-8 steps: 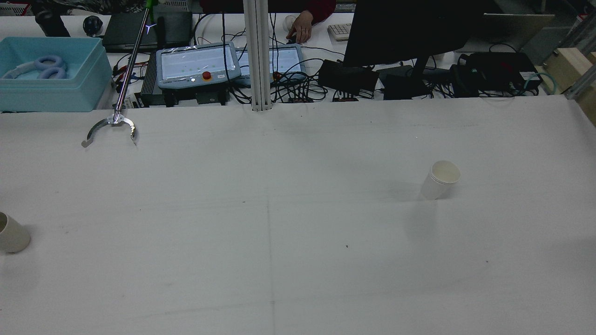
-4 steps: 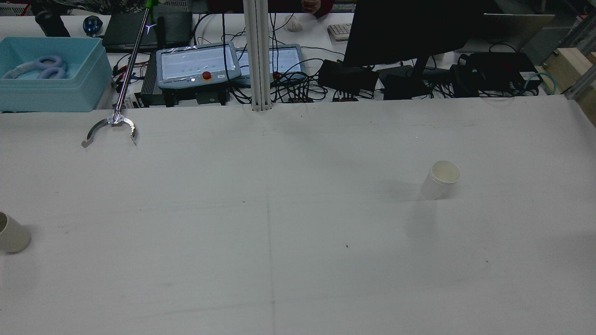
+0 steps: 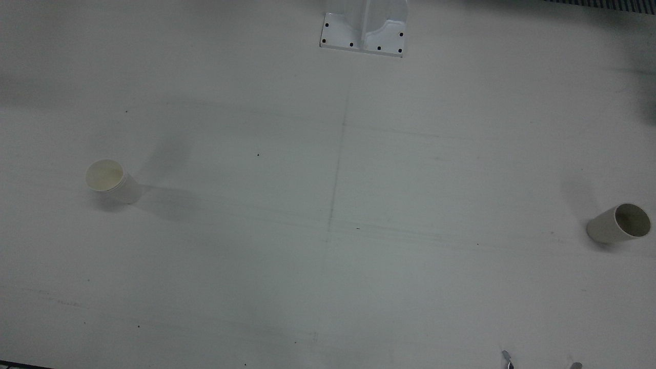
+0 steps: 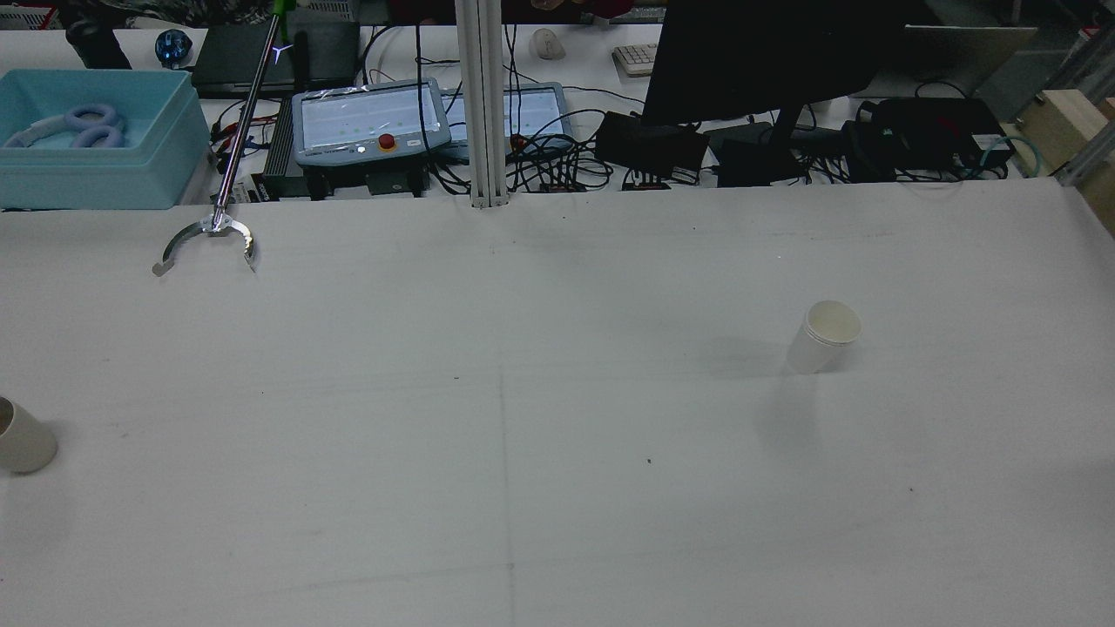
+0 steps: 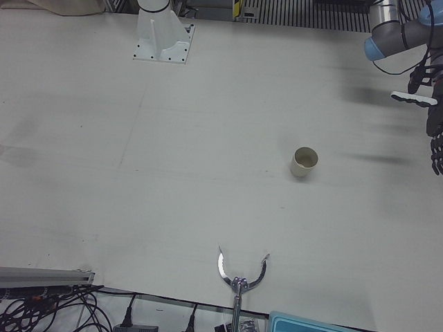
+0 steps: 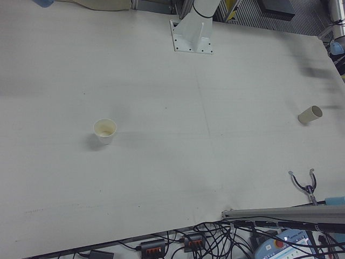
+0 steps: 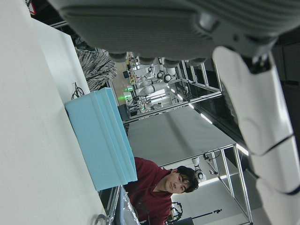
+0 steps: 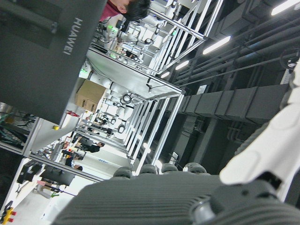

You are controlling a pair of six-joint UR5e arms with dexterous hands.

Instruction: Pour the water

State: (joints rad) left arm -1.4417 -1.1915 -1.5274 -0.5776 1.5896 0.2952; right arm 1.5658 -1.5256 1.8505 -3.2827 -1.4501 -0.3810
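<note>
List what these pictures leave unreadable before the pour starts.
- Right hand: only its own camera shows it, from too close; open or shut cannot be told.
- Left hand: cut off by the left-front view's right edge; holds nothing visible.
- Left cup: clipped by the rear view's left edge; contents unclear in every view.
- Right cup: pale inside; any water is too faint to tell.

In the rear view, the paper cup at the tabletop's left edge is cut by the picture's border, its mouth mostly out of sight. The left hand is cropped at the right border of the left-front view, so its finger spread cannot be told. The right hand shows only as a close dark palm and one pale finger, its pose unclear.
</note>
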